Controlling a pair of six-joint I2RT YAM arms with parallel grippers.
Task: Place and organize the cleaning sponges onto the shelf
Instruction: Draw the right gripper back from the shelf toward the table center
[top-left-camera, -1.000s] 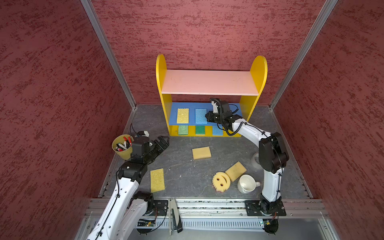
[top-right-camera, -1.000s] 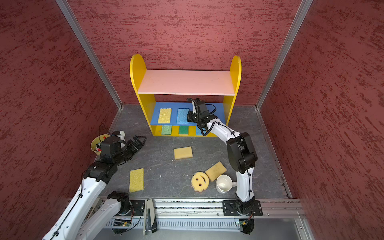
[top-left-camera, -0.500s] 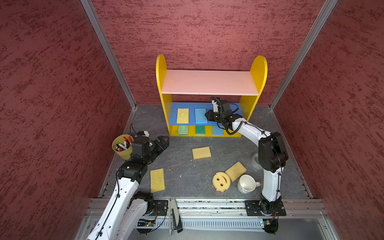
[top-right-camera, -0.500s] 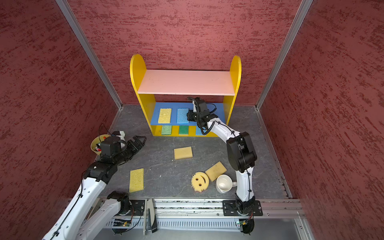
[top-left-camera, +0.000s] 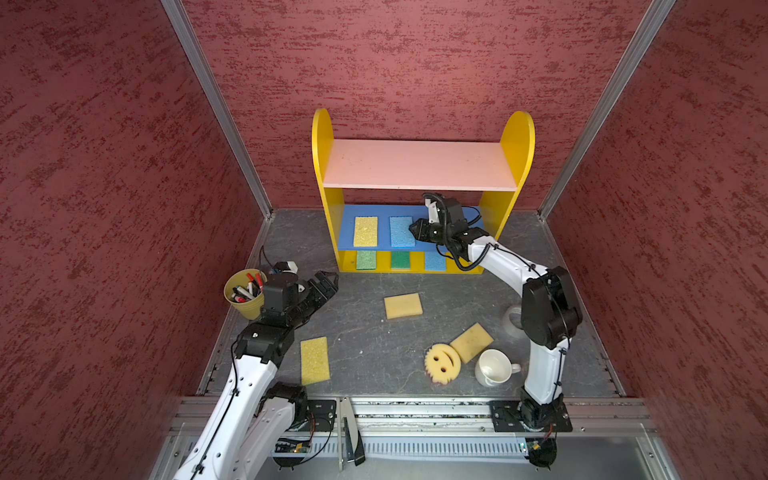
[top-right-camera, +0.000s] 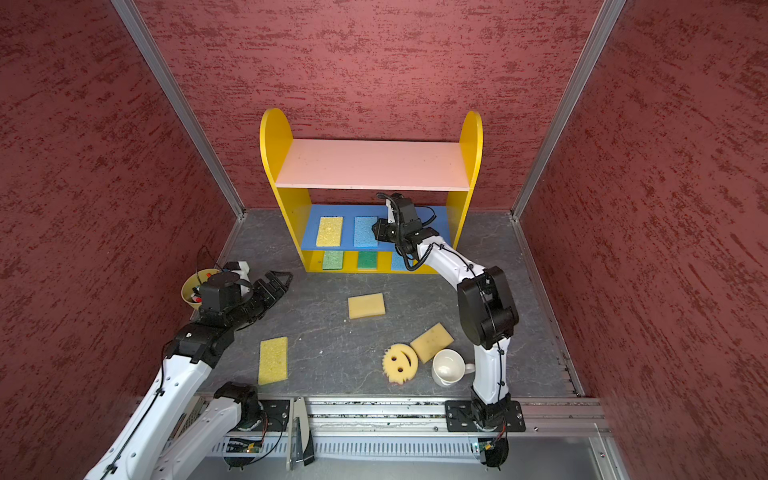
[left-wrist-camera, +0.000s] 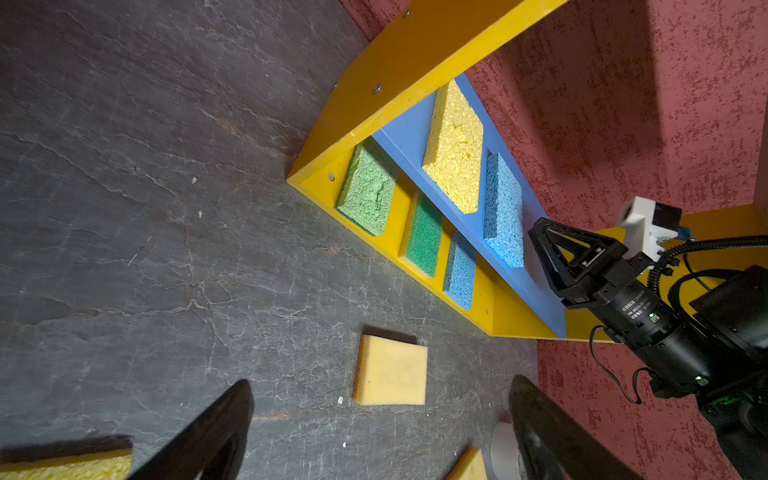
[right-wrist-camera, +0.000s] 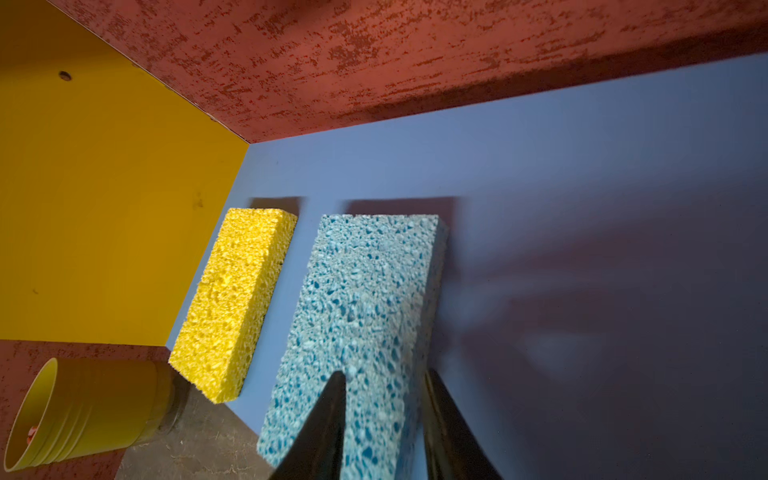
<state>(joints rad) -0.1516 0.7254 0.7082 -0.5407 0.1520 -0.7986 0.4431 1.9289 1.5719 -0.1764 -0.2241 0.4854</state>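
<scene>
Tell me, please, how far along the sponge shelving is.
Done: the shelf holds a yellow and a blue sponge on its blue board and three base sponges. In hand: nothing; the right gripper is at the edge of the blue sponge beside the yellow. Left: four table sponges; the left gripper is open, empty.

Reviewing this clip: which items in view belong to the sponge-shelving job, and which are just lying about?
Job: shelf; shelved yellow sponge, upper blue sponge, light green sponge, dark green sponge, lower blue sponge; on the floor, middle tan sponge, yellow floor sponge, angled tan sponge, smiley sponge.
Lying about: white mug; yellow marker cup.
</scene>
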